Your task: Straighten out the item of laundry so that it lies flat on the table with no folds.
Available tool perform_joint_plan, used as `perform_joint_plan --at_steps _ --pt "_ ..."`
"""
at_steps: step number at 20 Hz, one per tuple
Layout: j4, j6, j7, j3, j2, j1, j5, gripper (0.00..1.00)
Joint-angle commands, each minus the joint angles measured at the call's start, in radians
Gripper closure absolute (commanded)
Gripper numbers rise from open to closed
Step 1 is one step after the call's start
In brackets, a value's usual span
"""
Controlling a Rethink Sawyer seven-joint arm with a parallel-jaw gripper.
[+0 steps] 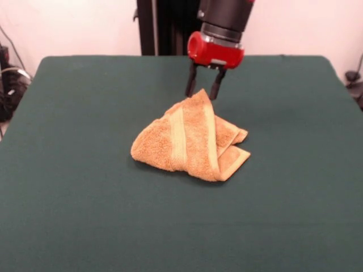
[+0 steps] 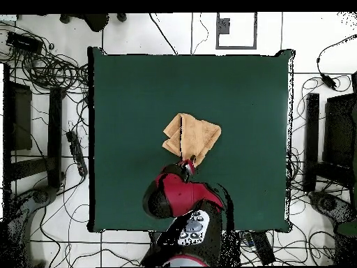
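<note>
The orange-tan towel (image 1: 190,141) lies crumpled and folded over itself near the middle of the dark green table (image 1: 74,170). Paler bands run across its top layer, and one corner points toward the robot. My gripper (image 1: 203,95) hangs from the red wrist right at that far corner. Its two black fingers (image 1: 191,84) stand apart, one on each side of the corner tip, so it is open. In the overhead view the towel (image 2: 193,136) sits just above the gripper (image 2: 187,166), with the red and black arm covering the table below it.
Bare green cloth (image 2: 125,98) surrounds the towel on all sides. Cables and dark equipment (image 2: 42,91) lie on the floor beyond the table's edges. The robot's black pedestal (image 1: 164,25) stands behind the far edge.
</note>
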Motion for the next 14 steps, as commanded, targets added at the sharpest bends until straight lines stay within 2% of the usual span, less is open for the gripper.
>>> perform_joint_plan --at_steps 1,7,11,14 --pt "-0.071 0.008 0.085 0.107 0.027 -0.018 -0.042 0.00" --pt "-0.073 0.093 0.069 0.135 0.026 -0.038 -0.060 0.00" --pt "-0.027 0.120 0.060 0.238 -0.006 -0.126 -0.091 0.00" --pt "-0.011 0.116 0.064 0.267 -0.012 -0.153 -0.110 0.00"
